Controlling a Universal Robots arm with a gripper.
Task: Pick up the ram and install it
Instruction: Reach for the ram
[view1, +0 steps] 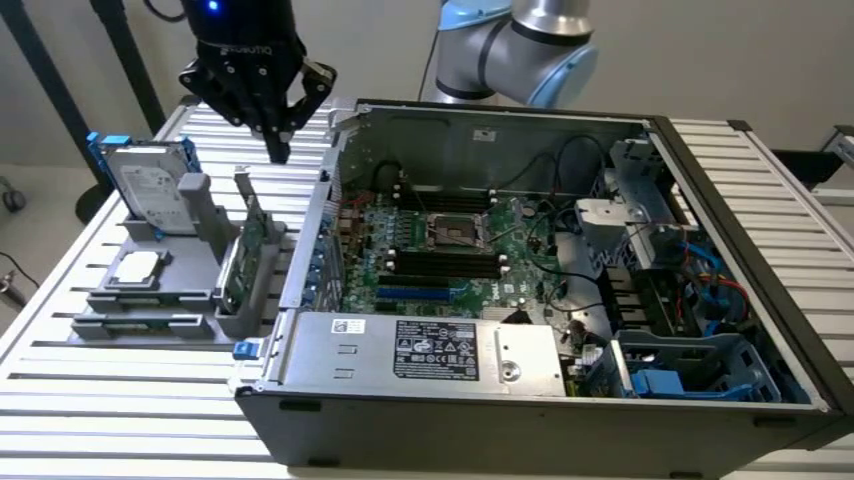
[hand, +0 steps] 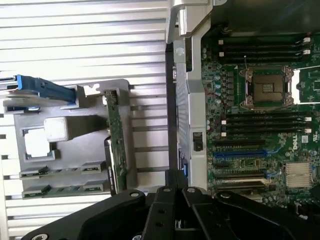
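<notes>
Pinched tight on nothing, my claw (hand: 175, 176) hangs above the slatted surface (view1: 80, 400), between the grey holder (view1: 163, 268) and the open computer case (view1: 534, 425). The ram (hand: 44, 173) sits in a narrow slot of that holder, well apart from my claw.

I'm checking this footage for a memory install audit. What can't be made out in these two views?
Both views: the ram in the gray holder is too small to show its chips.
Exterior view: the power supply hides the near edge of the motherboard.
Wrist view: the body of the shut pincer covers part of the holder and motherboard.
Both views: the memory slots have latches too small to judge.
</notes>
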